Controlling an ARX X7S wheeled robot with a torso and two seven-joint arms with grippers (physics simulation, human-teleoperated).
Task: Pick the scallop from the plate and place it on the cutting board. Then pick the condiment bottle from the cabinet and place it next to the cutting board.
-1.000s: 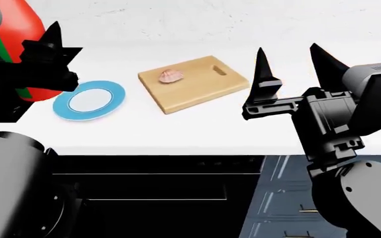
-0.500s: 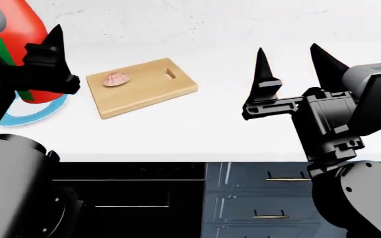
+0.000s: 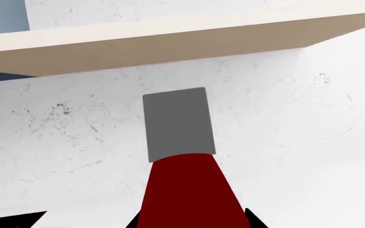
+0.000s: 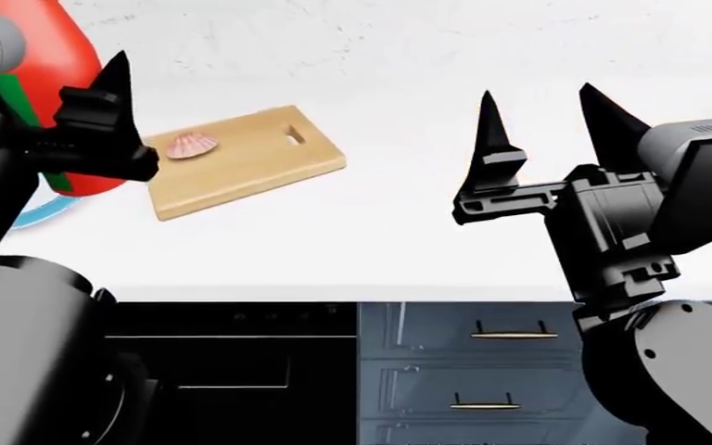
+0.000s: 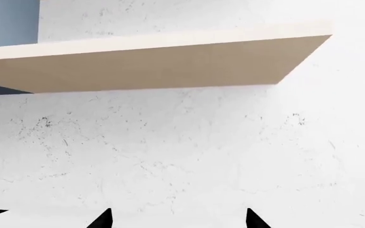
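Observation:
The red condiment bottle (image 4: 44,56) hangs upright above the counter's left end with my left gripper (image 4: 66,93) shut on it. In the left wrist view its red body (image 3: 192,194) fills the gap between the jaws of the left gripper (image 3: 192,218), and its cap (image 3: 178,123) looks grey. The scallop (image 4: 190,145) lies on the cutting board (image 4: 251,158), just right of the bottle. Only a sliver of the blue plate (image 4: 42,211) shows under my left arm. My right gripper (image 4: 538,93) is open and empty, raised over bare counter; nothing lies between its jaws (image 5: 177,218).
The white counter (image 4: 393,232) ends at a front edge, with dark drawers (image 4: 504,331) and a black appliance front (image 4: 208,371) below. Both wrist views face a white speckled wall with a beige cabinet underside (image 5: 157,61) overhead.
The head view has swung right: board, scallop and plate slid left in the picture and the drawers came into view. The bottle stays in my left gripper. The right arm has not moved.

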